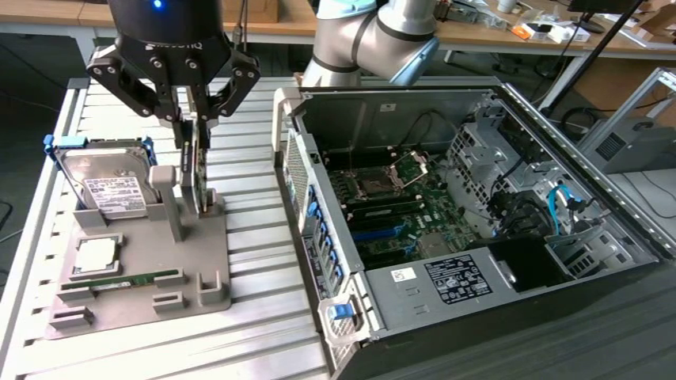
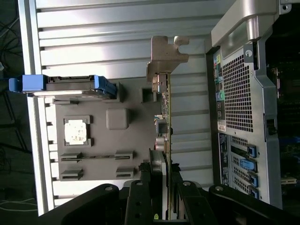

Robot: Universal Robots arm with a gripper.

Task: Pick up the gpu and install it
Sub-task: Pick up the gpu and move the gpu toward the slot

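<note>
The gpu hangs from the gripper above the grey fixture, along the fixture's border nearest the computer case. The hand straddles the card's upper edge from above and pinches the card. A strip of bare tabletop separates fixture and case. The case lies with its side open upward. On the card's other flank, a post stands near it and the hard drive leans further off. The card is thin and dark with a silver stepped bracket; the fixture is matte plastic; the tabletop is ribbed metal slats; the case wall is perforated sheet steel
</note>
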